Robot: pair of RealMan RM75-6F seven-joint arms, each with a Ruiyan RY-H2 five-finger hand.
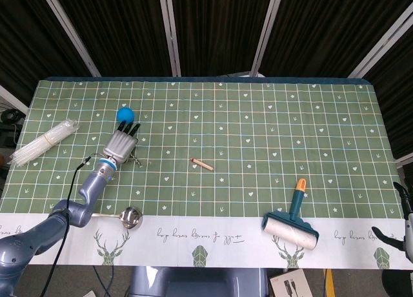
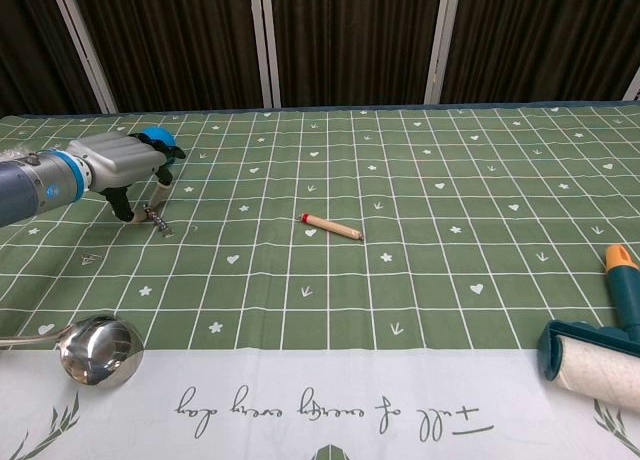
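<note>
The risk is sitting under the left hand. That hand is hovering low over a small metal corkscrew, thumb and fingers spread and pointing down on either side of it, holding nothing yet. The corkscrew is lying flat on the green checked tablecloth, thin and close to the cloth, so fingers closing a little off centre are likely pushing it away or pinching cloth rather than metal. A blue ball is sitting just beyond the fingers; a knuckle brushing it could send it rolling across the table.

Counting from the near edge outward: one steel ladle is lying on the white border at the left, and one lint roller with a teal and orange handle at the right. One short pencil is lying mid-table, well apart from the hand. Then one corkscrew, one blue ball, and one bundle of clear straws far left.

The right hand is barely showing at the right edge of the head view; it is open.
</note>
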